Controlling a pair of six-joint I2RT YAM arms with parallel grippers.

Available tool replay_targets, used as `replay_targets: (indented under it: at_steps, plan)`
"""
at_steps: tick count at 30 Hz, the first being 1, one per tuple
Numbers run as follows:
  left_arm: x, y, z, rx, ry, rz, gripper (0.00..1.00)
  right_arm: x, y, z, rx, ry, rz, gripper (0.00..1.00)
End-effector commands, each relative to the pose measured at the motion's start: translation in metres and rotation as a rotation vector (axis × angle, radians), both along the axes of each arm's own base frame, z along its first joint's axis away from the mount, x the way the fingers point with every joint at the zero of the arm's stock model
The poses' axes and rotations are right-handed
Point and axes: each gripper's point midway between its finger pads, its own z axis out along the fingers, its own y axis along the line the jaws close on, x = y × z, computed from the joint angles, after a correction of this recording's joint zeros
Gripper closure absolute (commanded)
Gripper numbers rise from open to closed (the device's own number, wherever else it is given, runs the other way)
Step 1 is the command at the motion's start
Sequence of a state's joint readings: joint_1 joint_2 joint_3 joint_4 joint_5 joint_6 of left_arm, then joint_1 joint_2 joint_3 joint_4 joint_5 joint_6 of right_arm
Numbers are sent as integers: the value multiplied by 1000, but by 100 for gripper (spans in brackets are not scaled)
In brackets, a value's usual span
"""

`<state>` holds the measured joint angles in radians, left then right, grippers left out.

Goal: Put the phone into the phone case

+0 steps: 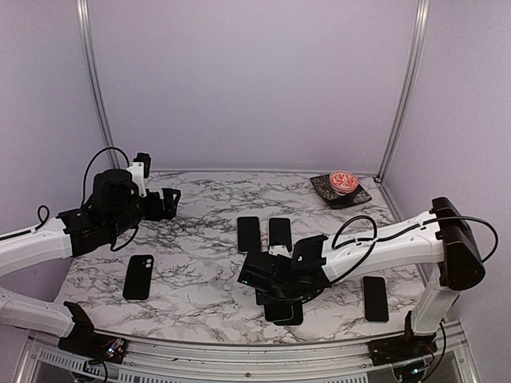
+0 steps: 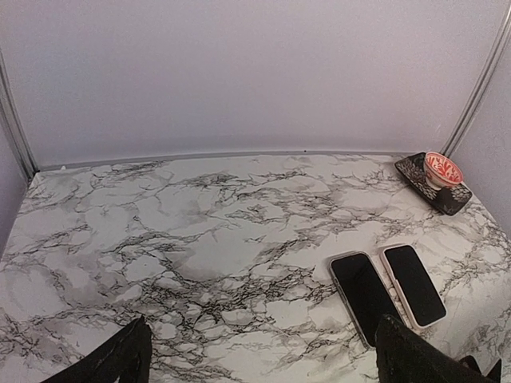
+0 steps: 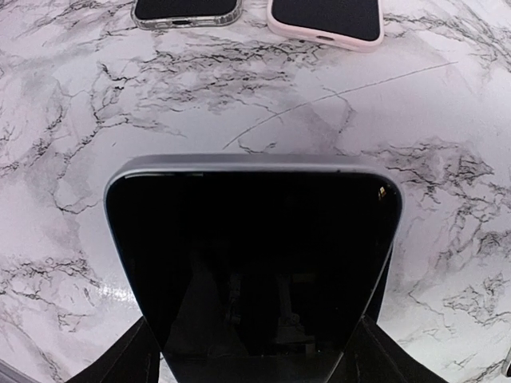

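Phone [image 3: 251, 263] clamped widthwise in right gripper [image 3: 255, 359]; left gripper [image 2: 267, 359] wide open.

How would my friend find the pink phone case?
Look at the middle of the marble table. Two phones lie side by side there; the pink phone case is on the one nearer the patterned dish, while the other case is clear.

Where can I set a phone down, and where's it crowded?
Free: marble tabletop at the back, between the left end effector and the dark patterned tray; also between the flat black slab and the right end effector, shut on a dark phone. Crowded: the centre, where the clear-cased phone and pink-cased phone lie beyond it.
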<state>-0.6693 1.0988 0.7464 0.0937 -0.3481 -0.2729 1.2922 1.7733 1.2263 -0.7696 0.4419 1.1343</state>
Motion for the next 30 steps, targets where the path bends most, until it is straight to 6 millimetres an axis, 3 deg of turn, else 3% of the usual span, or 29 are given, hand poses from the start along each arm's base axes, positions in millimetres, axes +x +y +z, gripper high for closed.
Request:
replay_targets:
  at_steps: [1, 7, 18, 26, 30]
  plan:
    - [1, 1, 7, -29, -28, 1, 1, 12, -6, 20, 42, -94, -101, 60]
    - [1, 0, 6, -27, -25, 0, 1, 12, -20, 28, 72, -118, -149, 63]
    - [1, -1, 5, -30, -22, -6, 1, 0, -34, -10, 33, -59, -172, 67]
    - [1, 0, 5, -29, -24, -2, 1, 0, -17, -24, 46, -32, -142, 69]
    - [0, 0, 6, -30, -28, -2, 1, -3, -29, -35, 0, -24, -140, 69]
